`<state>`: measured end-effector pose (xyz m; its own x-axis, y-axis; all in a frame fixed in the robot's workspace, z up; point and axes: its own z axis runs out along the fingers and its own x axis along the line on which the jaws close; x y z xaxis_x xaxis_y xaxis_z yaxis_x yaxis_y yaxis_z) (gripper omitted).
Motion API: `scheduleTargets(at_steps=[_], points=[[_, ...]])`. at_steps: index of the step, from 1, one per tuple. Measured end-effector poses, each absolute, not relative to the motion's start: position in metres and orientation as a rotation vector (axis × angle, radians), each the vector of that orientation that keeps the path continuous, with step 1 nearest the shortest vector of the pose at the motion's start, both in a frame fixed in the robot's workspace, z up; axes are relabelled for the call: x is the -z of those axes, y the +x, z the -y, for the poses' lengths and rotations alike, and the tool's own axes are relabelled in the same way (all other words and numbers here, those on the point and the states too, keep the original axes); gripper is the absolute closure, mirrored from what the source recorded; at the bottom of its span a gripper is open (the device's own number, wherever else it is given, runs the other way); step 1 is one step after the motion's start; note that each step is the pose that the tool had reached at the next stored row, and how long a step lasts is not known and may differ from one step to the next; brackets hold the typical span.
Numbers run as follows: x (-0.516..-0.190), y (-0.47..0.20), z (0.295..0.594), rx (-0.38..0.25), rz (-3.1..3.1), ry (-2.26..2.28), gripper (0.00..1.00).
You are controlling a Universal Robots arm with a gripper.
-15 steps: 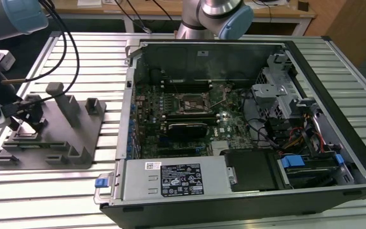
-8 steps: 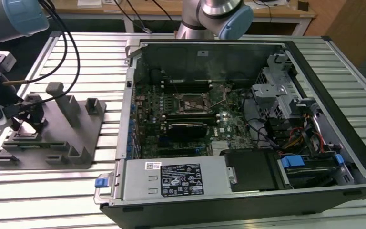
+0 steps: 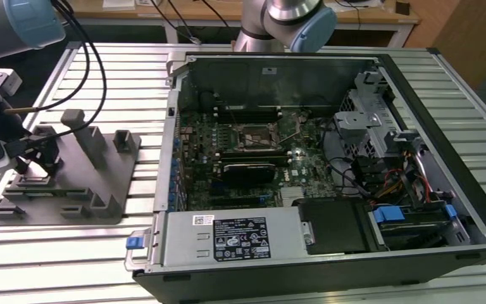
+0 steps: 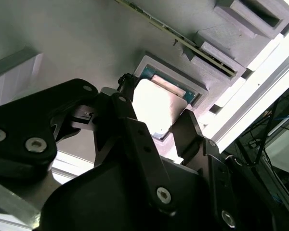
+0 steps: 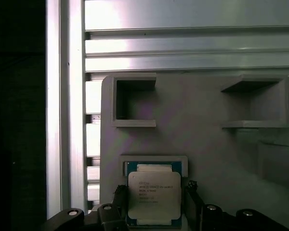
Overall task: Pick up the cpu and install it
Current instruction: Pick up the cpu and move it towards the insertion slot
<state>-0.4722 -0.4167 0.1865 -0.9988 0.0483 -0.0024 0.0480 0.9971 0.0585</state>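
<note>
The cpu (image 5: 154, 192), a pale silver square with a thin green-tan rim, lies flat in a shallow pocket of the grey plastic fixture (image 5: 207, 139). My gripper (image 5: 154, 197) straddles it, one black finger against each opposite side of the chip. In the second wrist view the cpu (image 4: 159, 106) shines bright between the fingertips of the gripper (image 4: 156, 115). In the exterior view the gripper (image 3: 32, 161) reaches down over the fixture (image 3: 83, 183) at that view's left. The motherboard's socket (image 3: 254, 135) sits inside the open computer case (image 3: 445, 82).
Upright grey posts (image 3: 78, 130) rise from the fixture beside my gripper. Black cables (image 3: 91, 57) hang from the arm above it. The slatted metal table (image 3: 66, 259) runs under everything. Inside the case are a power supply (image 3: 235, 237), drive bays and loose wires (image 3: 378, 174).
</note>
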Motion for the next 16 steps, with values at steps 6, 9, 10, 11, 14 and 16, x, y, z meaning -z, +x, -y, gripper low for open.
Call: scheduleTargets(at_steps=[6, 9, 10, 11, 14, 16], points=[[-0.1844, -0.4724, 0.4167, -0.092, -3.136, 0.076, 0.41], [-0.1836, -0.4725, 0.4166, -0.096, -3.135, 0.076, 0.41], [-0.1835, -0.4725, 0.4166, -0.096, -3.136, 0.076, 0.41], [-0.1832, -0.4724, 0.4167, -0.096, -3.136, 0.076, 0.41], [-0.1823, -0.4724, 0.4167, -0.096, -3.136, 0.076, 0.41], [-0.1823, -0.4724, 0.4167, -0.096, -3.136, 0.076, 0.41]])
